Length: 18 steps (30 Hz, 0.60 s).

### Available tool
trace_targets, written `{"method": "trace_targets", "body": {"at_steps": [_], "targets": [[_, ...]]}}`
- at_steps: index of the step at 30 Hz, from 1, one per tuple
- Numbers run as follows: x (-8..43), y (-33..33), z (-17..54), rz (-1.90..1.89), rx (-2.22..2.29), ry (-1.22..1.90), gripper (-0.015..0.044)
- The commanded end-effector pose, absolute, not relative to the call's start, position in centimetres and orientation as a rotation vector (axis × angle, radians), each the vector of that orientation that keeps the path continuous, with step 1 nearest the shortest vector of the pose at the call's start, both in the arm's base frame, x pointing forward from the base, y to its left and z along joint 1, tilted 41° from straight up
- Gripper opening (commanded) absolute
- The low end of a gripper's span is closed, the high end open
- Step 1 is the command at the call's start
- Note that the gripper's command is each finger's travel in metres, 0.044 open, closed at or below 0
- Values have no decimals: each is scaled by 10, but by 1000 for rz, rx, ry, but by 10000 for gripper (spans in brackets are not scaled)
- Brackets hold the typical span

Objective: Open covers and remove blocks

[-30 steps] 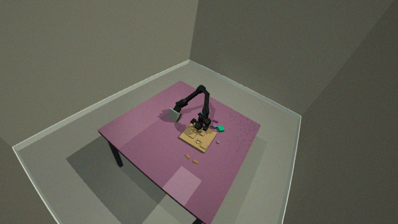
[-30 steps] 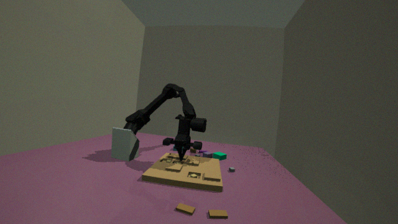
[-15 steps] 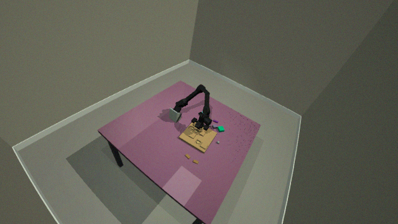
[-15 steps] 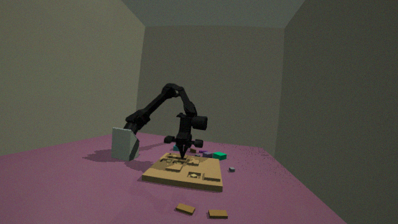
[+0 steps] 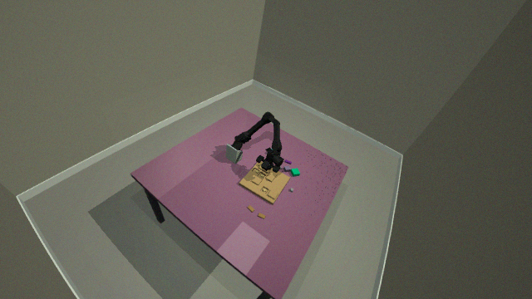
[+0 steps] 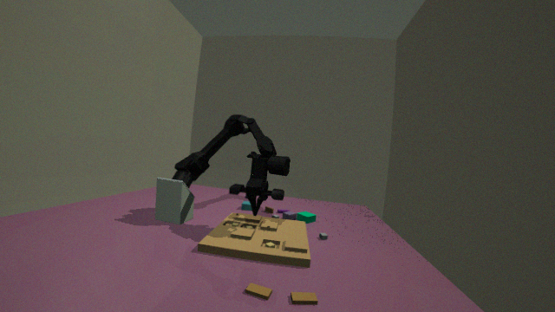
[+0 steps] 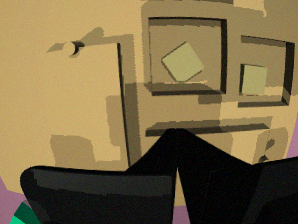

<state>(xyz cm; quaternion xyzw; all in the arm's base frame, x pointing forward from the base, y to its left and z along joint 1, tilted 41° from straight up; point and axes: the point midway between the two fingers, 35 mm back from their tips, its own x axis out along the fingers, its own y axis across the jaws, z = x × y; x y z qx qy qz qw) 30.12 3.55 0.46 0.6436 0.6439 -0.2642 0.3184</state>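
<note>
The tan puzzle board (image 5: 272, 201) (image 6: 256, 254) lies on the table. My gripper (image 5: 270, 169) (image 6: 255, 213) (image 7: 175, 136) is shut with nothing between its fingertips, low over the board's rear part. In the wrist view, one yellowish block (image 7: 183, 62) sits turned in an open well, and a smaller block (image 7: 254, 79) sits in the open well to its right. A third block (image 6: 270, 244) shows in the front open well. A flat cover (image 7: 85, 100) (image 6: 269, 225) lies beside the wells; a small round pin (image 7: 71, 48) stands near it. Other raised covers include one mid-board (image 6: 243, 234) and one at front right (image 6: 296, 246).
Two flat tan pieces (image 6: 258, 291) (image 6: 303, 298) lie before the board. Behind it are a green block (image 5: 295, 172) (image 6: 306, 217), a purple piece (image 5: 288, 162), a grey-purple block (image 6: 290, 215) and a cyan block (image 6: 246, 205). A small grey cube (image 5: 291, 189) (image 6: 323, 236) lies to its right.
</note>
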Motion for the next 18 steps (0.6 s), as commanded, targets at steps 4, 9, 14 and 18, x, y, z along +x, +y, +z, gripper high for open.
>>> {"method": "trace_targets", "body": {"at_steps": [4,9,14,18], "targets": [[303,28,15,-685,1689,1681,0],[303,24,19,-685,1689,1681,0],[302,20,24,-685,1689,1681,0],[308,28,28,-690,1692,1689,0]]}}
